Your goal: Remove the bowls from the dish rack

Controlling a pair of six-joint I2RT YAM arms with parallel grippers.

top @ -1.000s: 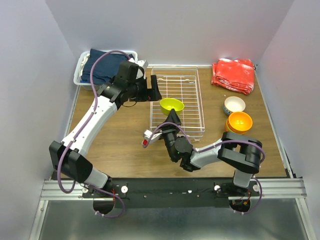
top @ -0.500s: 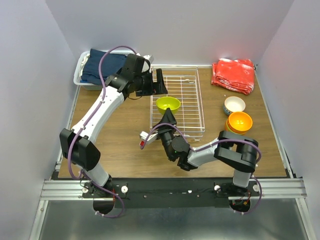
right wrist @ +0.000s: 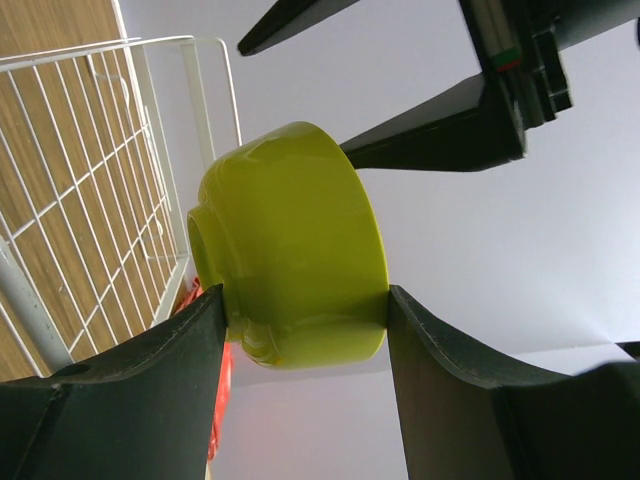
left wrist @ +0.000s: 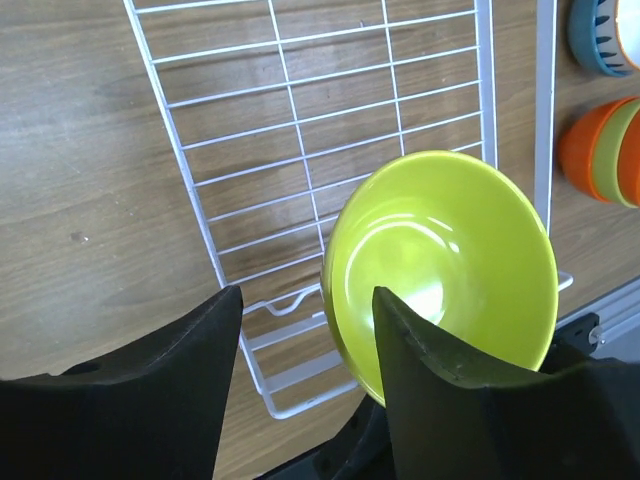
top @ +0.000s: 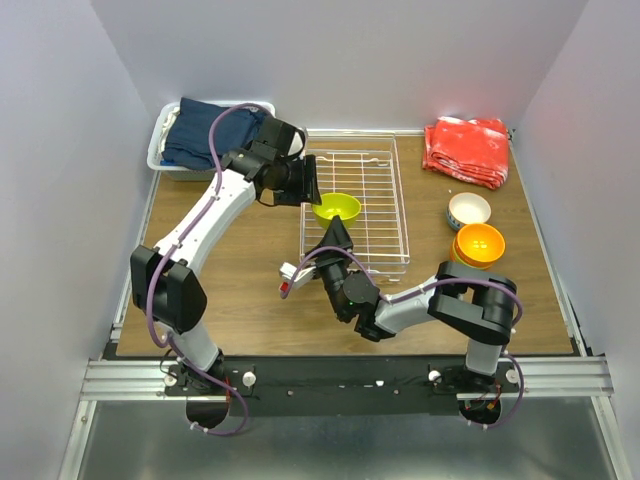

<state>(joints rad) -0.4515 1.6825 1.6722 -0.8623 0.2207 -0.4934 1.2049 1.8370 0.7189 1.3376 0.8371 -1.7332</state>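
Observation:
My right gripper [right wrist: 305,300] is shut on a yellow-green bowl [right wrist: 290,240], one finger on its foot side and one at its rim. In the top view it [top: 337,228] holds that bowl [top: 337,207] up over the left part of the white wire dish rack [top: 365,170]. My left gripper [top: 312,195] is open just left of the bowl. In the left wrist view its jaws [left wrist: 308,295] straddle the bowl's [left wrist: 450,260] left rim above the rack [left wrist: 300,130]. No other bowl shows in the rack.
To the right of the rack stand a white striped bowl [top: 468,210] and a stack of orange bowls [top: 479,243]. A red cloth [top: 467,148] lies at the back right. A white bin of dark-blue cloth [top: 200,130] stands at the back left.
My left gripper swung toward the rack's far left corner, then came back down beside the bowl. The right gripper moved the bowl slightly left and keeps holding it.

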